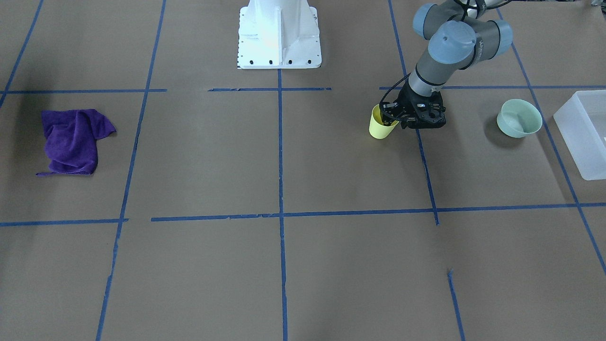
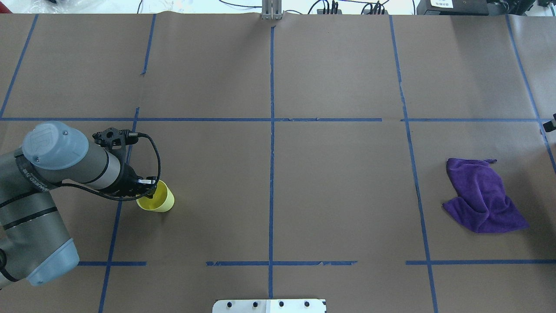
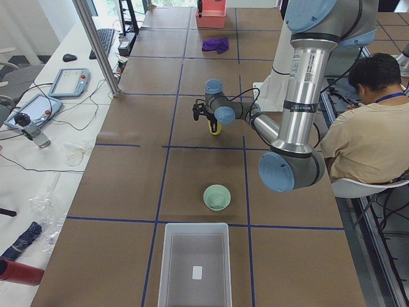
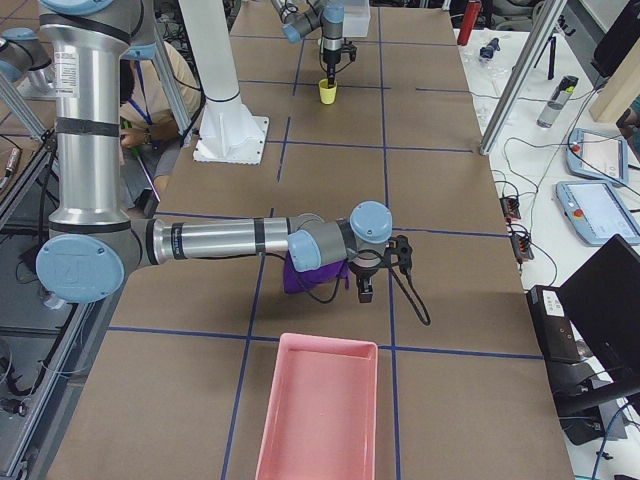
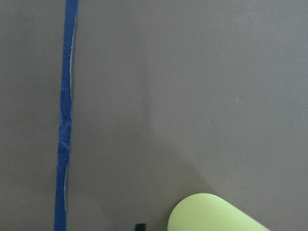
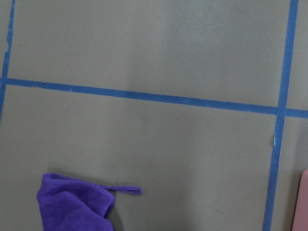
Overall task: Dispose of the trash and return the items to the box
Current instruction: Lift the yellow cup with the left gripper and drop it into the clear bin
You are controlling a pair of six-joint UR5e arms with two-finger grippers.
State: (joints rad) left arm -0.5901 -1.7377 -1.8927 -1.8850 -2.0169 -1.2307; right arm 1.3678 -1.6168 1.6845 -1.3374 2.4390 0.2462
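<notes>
The left arm [image 2: 65, 163] enters at the overhead view's lower left, elbow folded, wrist angled down toward the right. The left gripper [image 1: 389, 117] has its fingers at the rim of the yellow cup [image 1: 378, 129]; whether they clamp it is unclear. In the right-side view the right arm [image 4: 220, 240] stretches level to mid-frame, and the right gripper [image 4: 364, 290] points down, its fingers wide open.

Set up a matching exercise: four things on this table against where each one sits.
Things:
1 yellow cup
2 mint-green bowl
3 purple cloth
4 frosted tub

Places:
A crumpled on the robot's right side
B at the left gripper
C at the table's end on the robot's left
D between cup and tub

Pairs: 1-B, 2-D, 3-A, 4-C
</notes>
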